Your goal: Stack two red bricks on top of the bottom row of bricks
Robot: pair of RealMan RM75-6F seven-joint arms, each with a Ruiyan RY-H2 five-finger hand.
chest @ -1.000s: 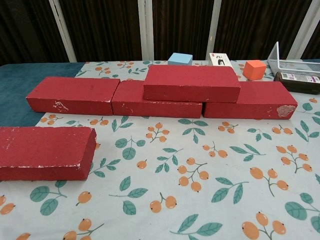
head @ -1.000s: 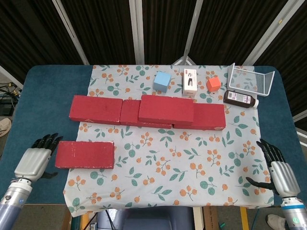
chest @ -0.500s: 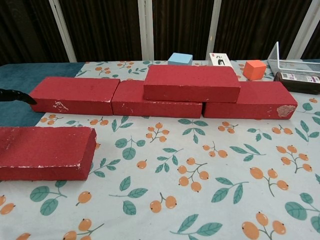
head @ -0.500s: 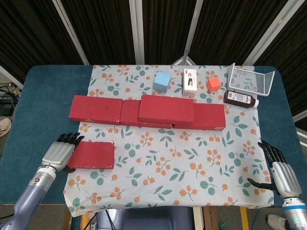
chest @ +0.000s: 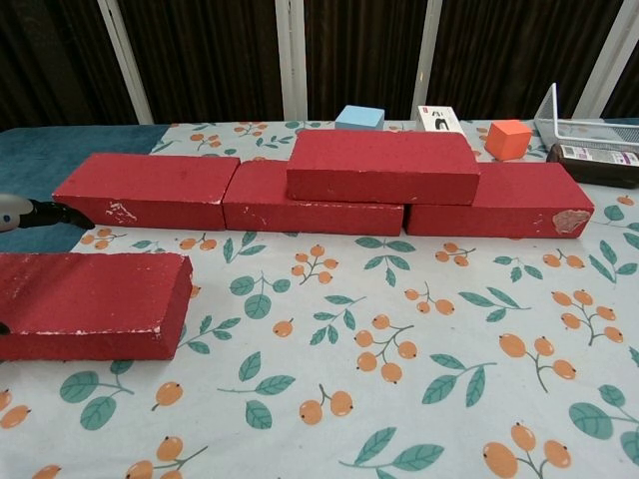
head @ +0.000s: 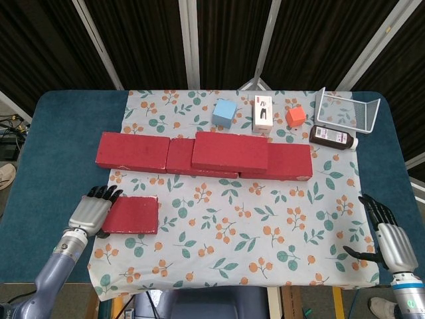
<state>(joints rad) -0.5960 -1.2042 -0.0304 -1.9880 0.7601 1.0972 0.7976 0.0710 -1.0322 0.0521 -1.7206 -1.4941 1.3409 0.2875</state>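
Left hand reaches around loose brick — grip unclear; right hand spread; labels unreadable.

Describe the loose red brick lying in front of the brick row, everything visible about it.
The loose red brick is a flat rectangular block, dull red with a rough, grainy surface and whitish scuffs along its edges. It lies flat on the floral cloth, near the table's front left, apart from the brick row behind it. The left hand covers its left end, fingers beyond the back edge; whether it grips yet is unclear. Nothing is stacked on it.
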